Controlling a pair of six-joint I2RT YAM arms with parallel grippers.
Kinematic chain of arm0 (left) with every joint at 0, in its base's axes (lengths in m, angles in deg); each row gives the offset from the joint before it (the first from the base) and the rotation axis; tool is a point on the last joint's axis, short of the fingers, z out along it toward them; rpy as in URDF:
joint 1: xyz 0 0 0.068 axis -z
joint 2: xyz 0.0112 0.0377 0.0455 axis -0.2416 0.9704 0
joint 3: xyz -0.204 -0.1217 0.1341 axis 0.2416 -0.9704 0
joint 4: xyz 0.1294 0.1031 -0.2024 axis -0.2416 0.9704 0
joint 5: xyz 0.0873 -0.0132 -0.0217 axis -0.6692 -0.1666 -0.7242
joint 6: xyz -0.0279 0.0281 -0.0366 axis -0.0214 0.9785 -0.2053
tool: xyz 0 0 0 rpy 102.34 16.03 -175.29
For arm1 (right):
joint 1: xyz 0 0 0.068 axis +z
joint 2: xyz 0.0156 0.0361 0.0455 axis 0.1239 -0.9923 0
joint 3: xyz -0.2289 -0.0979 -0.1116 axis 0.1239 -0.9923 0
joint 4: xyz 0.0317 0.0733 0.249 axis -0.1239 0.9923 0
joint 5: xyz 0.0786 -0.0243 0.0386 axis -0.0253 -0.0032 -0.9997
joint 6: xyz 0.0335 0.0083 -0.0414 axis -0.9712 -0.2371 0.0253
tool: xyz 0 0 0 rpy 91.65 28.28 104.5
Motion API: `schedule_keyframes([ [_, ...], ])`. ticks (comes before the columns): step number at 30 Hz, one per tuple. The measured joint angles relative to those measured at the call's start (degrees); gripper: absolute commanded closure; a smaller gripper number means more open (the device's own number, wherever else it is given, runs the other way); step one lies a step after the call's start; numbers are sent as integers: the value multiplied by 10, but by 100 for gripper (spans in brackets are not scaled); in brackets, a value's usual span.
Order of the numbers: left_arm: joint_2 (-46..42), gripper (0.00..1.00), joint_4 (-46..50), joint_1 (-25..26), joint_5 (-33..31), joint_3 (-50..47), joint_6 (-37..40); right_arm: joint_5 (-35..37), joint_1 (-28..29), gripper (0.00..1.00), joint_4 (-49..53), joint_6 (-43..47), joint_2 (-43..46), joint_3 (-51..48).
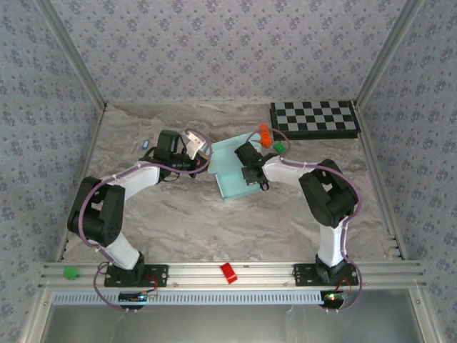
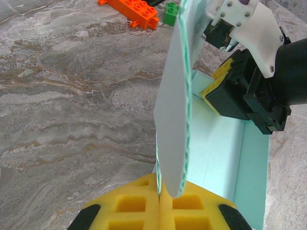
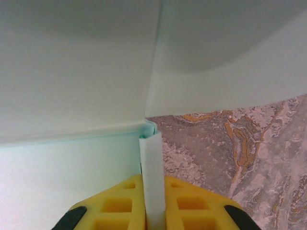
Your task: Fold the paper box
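The pale aqua-blue thin-card paper box [image 1: 228, 182] sits on the marbled grey worktop [image 1: 178, 221], left jaws clenched on its upright flap [image 2: 172, 110] and right jaws pinching a corner strip [image 3: 152, 182], so swing the flap slowly along its crease.

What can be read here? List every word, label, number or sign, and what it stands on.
No legible text anywhere.
Pale aqua-blue card box: plain, unmarked.
Black-and-white checkered board: squares alone, no lettering.
Small blue-and-white item, far left: too small to read.
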Motion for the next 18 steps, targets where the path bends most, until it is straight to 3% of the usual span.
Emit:
schedule_keyframes([
  [18, 0, 100, 3, 0, 0, 1, 4, 37, 13, 88, 19, -1, -13, 14],
])
